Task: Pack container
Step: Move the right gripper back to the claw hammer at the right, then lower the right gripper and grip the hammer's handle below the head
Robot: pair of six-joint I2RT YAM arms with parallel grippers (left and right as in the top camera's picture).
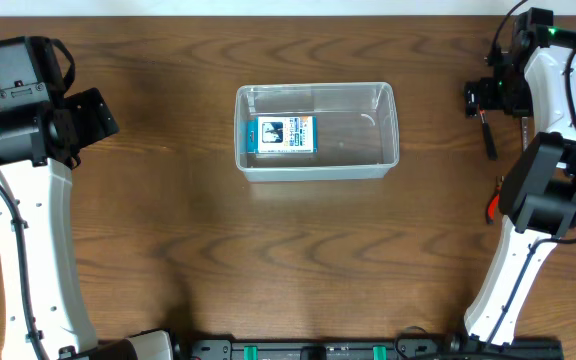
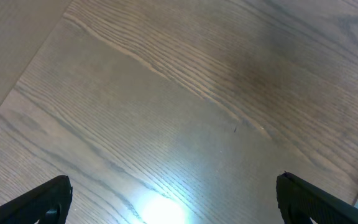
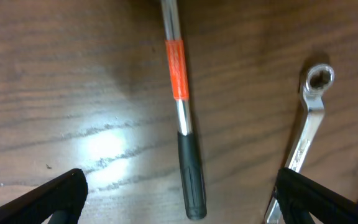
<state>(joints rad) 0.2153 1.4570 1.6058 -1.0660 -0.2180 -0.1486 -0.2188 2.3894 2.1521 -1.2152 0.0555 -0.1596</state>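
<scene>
Currently: one container [image 1: 316,130], a clear colourless rectangle with rounded corners and a rolled rim, on the worktop [image 1: 168,220]. It sits between my left fingers [image 2: 48,199] and right fingers [image 3: 61,196], well apart from both. One blue-and-white box [image 1: 285,134] lies inside, toward the left fingers. Left fingers spread wide over bare wood. Right fingers spread wide above two tools: one orange-banded tool [image 3: 182,124] and one ring spanner [image 3: 309,118].

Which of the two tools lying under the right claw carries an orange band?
The straight tool with the black handle: its metal shaft has an orange band. The ring spanner beside it is plain silver.
</scene>
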